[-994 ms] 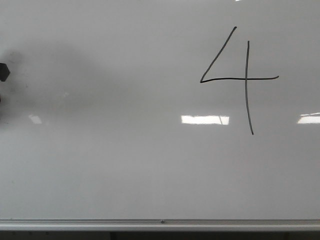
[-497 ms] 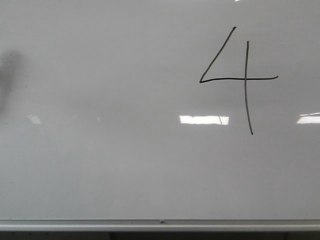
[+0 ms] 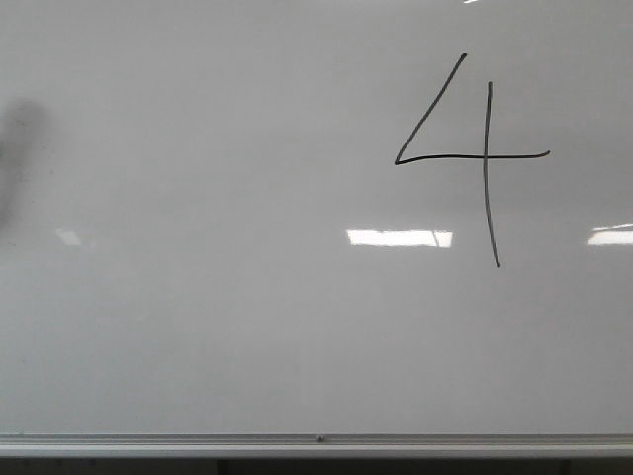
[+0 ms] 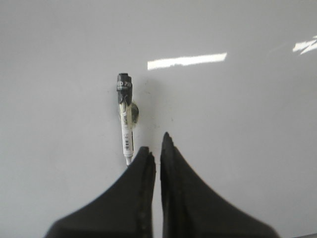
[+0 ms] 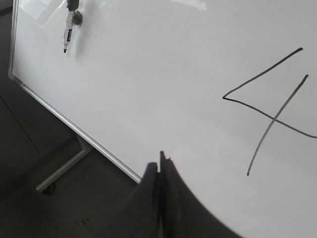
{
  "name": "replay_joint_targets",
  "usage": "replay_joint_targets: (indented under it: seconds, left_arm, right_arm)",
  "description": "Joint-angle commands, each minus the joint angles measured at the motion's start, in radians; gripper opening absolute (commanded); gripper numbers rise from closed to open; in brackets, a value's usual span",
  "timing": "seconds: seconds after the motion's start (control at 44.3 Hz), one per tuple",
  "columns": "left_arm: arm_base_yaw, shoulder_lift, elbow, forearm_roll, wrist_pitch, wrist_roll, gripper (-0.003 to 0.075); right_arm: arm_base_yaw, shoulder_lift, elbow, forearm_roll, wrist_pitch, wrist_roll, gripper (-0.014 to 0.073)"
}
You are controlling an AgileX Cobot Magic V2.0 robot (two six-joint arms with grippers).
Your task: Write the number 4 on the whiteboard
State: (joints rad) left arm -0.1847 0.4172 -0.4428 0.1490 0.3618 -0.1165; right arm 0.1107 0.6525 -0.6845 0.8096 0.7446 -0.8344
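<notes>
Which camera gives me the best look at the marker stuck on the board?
The left wrist view: the marker sits near the middle of the frame, its dark end, label and holder clear against the whiteboard, just beyond the left gripper. The right wrist view shows it small in a far corner. The front view does not show it.

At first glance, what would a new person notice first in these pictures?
The black 4 stands out first, drawn on the upper right of the whiteboard in the front view, its long vertical stroke crossing the bar. Next comes the marker, stuck on the board ahead of the left gripper, whose fingers are nearly together and hold nothing. The right gripper is shut and empty, below the 4.
</notes>
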Motion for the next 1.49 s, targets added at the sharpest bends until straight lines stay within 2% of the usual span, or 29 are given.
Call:
replay_joint_targets:
  seconds: [0.0,0.158,0.791,0.836,0.971,1.129,1.242,1.468]
  left_arm:
    - [-0.009,-0.070,-0.024,-0.004,-0.075,0.000,-0.0020]
    - [-0.009,-0.141,-0.024,-0.004,-0.109,0.000,-0.0020]
    - [0.003,-0.176,0.000,0.031,-0.114,0.000,-0.0020]
    - [0.020,-0.211,0.022,0.008,-0.114,0.012,-0.0020]
    - [0.085,-0.318,0.106,-0.181,-0.120,0.211,-0.0020]
    - [0.132,-0.444,0.239,-0.182,-0.156,0.167,-0.0020]
    - [0.140,-0.436,0.314,-0.176,-0.182,0.116,-0.0020]
    - [0.140,-0.439,0.444,-0.180,-0.294,0.102,-0.0020]
  right_arm:
    - [-0.008,0.000,-0.027,0.037,-0.039,-0.004,-0.0105]
    - [-0.008,0.000,-0.027,0.037,-0.039,-0.004,-0.0105]
    - [-0.008,0.000,-0.027,0.037,-0.039,-0.004,-0.0105]
    - [-0.008,0.000,-0.027,0.037,-0.039,-0.004,-0.0105]
    - [-0.008,0.000,-0.027,0.037,-0.038,-0.004,-0.0105]
    - [-0.008,0.000,-0.027,0.037,-0.038,-0.004,-0.0105]
    - [-0.008,0.001,-0.027,0.037,-0.035,-0.004,-0.0105]
    - [-0.008,0.001,-0.027,0.037,-0.035,-0.004,-0.0105]
